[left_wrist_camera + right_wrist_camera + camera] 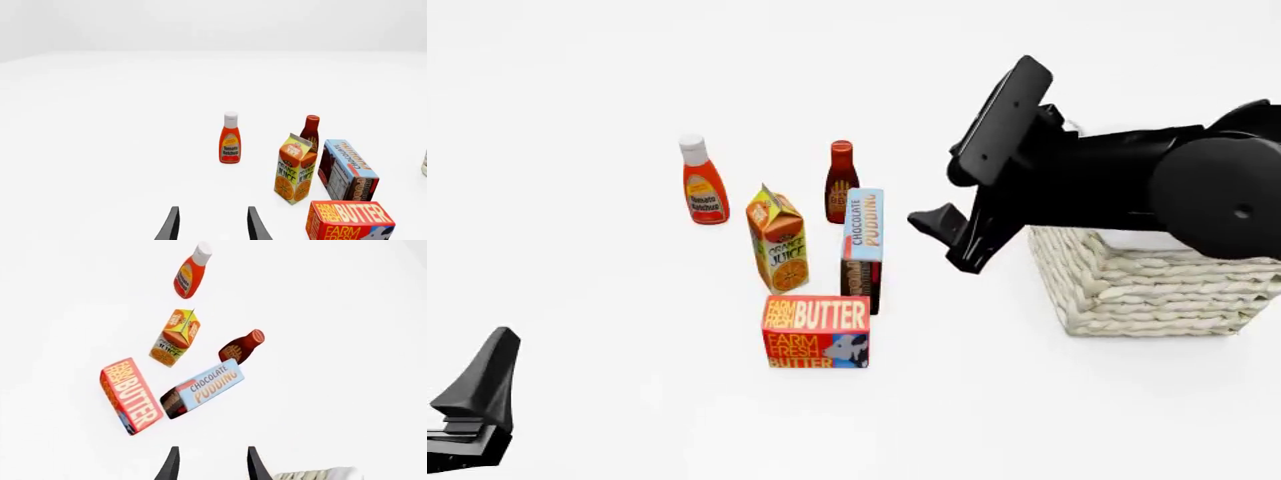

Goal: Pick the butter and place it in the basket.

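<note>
On white table, red-and-orange rectangular butter box (pixel 815 332) stands nearest camera, untouched, just before blue-and-brown chocolate pudding box (pixel 862 250); right gripper (pixel 956 240) released, empty, raised beside cream woven wicker basket (pixel 1148 285); left gripper (pixel 211 223) spread, idle; risk: descending fingers could topple pudding box or neighbouring orange juice carton (pixel 777 239).

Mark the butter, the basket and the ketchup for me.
butter (pixel 815 333): front view, its front face.
basket (pixel 1154 285): front view, its woven side wall.
ketchup (pixel 705 190): front view, its label.
</note>
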Controlling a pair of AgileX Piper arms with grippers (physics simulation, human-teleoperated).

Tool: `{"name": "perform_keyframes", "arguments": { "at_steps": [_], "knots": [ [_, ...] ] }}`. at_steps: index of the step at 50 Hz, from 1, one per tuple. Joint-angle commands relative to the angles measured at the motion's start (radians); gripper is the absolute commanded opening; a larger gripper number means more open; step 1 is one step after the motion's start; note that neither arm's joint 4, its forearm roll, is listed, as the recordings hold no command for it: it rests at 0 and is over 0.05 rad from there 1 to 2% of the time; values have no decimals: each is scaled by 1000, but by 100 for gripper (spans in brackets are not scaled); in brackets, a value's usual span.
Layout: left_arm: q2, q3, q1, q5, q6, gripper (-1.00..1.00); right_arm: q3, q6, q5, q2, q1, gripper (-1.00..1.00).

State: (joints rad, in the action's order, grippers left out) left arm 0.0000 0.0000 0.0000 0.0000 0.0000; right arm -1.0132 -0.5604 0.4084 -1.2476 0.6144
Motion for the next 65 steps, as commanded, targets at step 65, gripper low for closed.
{"name": "perform_keyframes", "arguments": {
  "at_steps": [65],
  "knots": [
    [0, 0, 0, 0, 0, 100, -192, -58, 40, -305, 142, 100]
  ]
}}
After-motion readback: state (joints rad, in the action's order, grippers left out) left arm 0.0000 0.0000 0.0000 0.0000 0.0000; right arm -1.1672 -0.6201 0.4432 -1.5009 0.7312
